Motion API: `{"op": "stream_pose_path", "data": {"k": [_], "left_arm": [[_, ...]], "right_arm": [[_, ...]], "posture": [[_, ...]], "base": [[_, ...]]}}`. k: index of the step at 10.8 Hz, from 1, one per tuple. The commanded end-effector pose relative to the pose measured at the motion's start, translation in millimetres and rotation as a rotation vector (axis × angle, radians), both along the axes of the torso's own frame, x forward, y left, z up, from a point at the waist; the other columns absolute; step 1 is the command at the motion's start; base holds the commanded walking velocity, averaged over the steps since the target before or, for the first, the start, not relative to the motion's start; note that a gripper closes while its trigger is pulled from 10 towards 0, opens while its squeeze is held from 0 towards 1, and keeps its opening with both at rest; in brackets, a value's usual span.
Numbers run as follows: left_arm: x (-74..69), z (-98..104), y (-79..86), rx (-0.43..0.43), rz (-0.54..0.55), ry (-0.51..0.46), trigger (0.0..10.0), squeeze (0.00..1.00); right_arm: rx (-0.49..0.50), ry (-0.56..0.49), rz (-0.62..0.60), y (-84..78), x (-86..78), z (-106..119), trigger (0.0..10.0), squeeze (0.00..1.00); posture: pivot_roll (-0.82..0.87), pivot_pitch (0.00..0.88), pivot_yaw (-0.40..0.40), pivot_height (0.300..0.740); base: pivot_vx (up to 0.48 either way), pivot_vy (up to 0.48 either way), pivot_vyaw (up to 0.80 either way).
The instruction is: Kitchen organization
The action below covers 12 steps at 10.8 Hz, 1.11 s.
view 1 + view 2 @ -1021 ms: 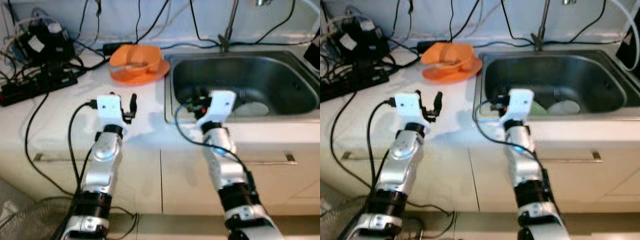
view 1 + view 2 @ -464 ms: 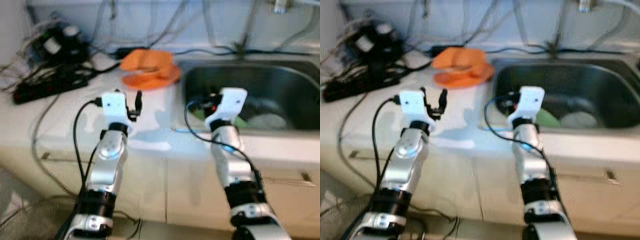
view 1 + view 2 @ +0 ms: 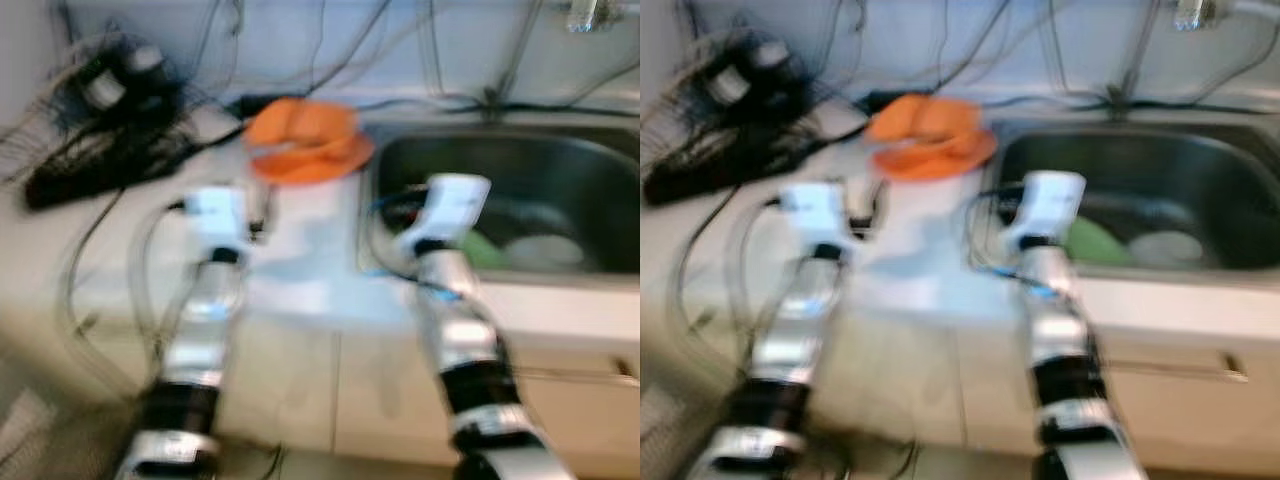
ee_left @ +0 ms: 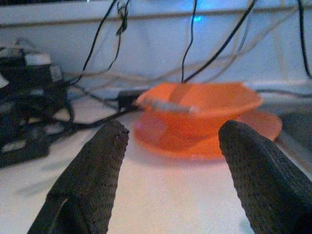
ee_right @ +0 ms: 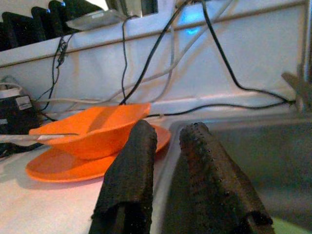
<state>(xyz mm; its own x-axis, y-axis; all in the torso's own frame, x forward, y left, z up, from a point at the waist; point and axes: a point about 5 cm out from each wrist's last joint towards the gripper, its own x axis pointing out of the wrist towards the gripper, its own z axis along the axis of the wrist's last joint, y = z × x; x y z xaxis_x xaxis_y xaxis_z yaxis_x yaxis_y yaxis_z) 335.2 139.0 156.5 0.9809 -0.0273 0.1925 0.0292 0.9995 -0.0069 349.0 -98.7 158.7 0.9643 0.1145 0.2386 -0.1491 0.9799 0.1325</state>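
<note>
On the white table (image 3: 300, 260) in front of me, my left tool (image 4: 170, 161) hovers low with its two black fingers (image 4: 92, 175) spread wide apart, gripping nothing. Between them I see the orange bowl (image 4: 200, 105) sitting on an orange plate (image 4: 204, 139), a little way ahead, near the back wall. A thin grey utensil (image 4: 163, 105) lies across the bowl's rim; I cannot tell what kind it is.

My right tool (image 5: 165, 185) is at the near left corner of the steel sink (image 3: 520, 180), its fingers (image 5: 129, 180) nearly together with only a narrow gap between them, clamped on nothing. Inside the sink lie a green item (image 3: 1090, 243) and a pale round dish (image 3: 1165, 247), both too blurred to name further.

At the table's far left sits a tangle of black cables and a power strip (image 3: 95, 165). More cables (image 5: 161, 44) hang down the wall behind the bowl.
</note>
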Motion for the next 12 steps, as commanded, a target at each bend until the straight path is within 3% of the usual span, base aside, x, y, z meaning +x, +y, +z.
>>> {"op": "stream_pose_path", "data": {"k": [1,12], "left_arm": [[-0.5,0.4,-6.7,-0.005,-0.022,0.005,10.0,0.0],[-2.6,-0.8,-8.3,-0.003,-0.04,0.011,10.0,0.0]], "right_arm": [[-0.001,-0.012,-0.016,-4.7,2.3,3.9,10.0,0.0],[0.011,-0.005,0.003,0.9,3.3,3.9,10.0,0.0]], "posture": [[0.13,0.0,0.054,0.74],[0.13,0.0,0.049,0.74]], "base": [[0.3,0.0,0.0],[0.297,0.0,0.0]]}}
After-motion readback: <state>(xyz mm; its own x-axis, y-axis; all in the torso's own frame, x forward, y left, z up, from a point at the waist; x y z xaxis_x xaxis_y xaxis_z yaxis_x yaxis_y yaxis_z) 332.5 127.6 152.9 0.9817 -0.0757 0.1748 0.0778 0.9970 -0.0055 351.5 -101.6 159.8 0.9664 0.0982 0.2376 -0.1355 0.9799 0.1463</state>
